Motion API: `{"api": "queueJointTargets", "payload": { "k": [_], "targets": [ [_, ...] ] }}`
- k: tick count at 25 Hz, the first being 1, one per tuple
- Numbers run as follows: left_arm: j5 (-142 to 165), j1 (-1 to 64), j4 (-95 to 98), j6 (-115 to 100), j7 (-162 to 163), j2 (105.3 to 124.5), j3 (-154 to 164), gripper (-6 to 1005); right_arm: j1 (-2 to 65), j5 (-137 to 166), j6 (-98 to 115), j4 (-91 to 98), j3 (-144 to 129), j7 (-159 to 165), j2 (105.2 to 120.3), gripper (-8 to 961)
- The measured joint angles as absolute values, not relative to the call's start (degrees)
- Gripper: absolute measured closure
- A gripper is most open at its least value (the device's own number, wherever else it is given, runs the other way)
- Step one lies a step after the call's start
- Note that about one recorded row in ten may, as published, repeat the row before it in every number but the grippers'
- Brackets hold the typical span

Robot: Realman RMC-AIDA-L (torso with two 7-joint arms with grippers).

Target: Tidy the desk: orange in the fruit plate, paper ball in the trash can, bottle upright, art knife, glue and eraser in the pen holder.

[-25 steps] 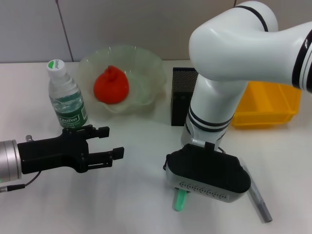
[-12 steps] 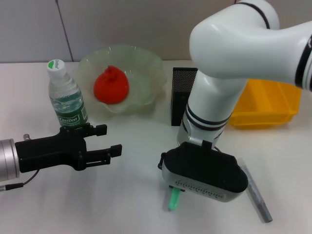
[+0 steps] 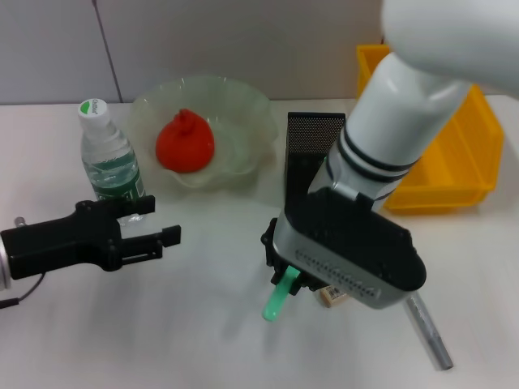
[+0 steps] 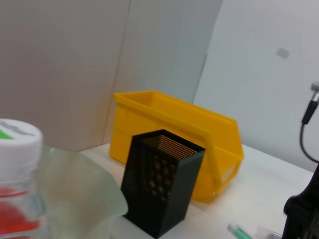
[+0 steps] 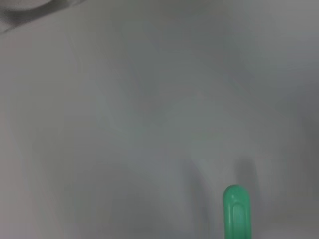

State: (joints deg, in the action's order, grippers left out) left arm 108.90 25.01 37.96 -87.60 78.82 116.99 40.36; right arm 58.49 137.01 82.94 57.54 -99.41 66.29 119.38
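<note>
One orange [image 3: 185,143]; one bottle [image 3: 111,159]; one eraser [image 3: 332,296].

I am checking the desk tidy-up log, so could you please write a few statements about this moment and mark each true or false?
1. The orange lies in the fruit plate. True.
2. The bottle lies on its side. False: it stands upright with its cap on top.
3. The right claw has a green-tipped item under it. True.
4. The eraser is inside the pen holder. False: it lies on the desk beside the right claw.
5. The left claw is shut on the bottle. False: it is open beside it.
</note>
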Motion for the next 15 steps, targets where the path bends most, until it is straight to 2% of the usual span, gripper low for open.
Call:
{"api": "queueJointTargets", "payload": {
  "k": [11, 12, 15],
  "targets": [
    [108.90, 24.59, 38.02, -88.21, 79.08, 114.49, 36.04, 214, 46.94, 131.77, 83.01, 71.03, -88.02, 80.01, 119.47, 766],
    [108.90, 24.56, 38.04, -88.22, 79.09, 114.34, 35.96, 214, 43.88, 127.89, 82.43, 73.09, -85.82, 81.78, 119.35, 766],
    [108.90, 24.56, 38.04, -88.22, 79.09, 114.34, 35.96, 214, 41.14, 124.35, 81.23, 74.19, -83.90, 82.70, 119.36, 764]
  ]
}}
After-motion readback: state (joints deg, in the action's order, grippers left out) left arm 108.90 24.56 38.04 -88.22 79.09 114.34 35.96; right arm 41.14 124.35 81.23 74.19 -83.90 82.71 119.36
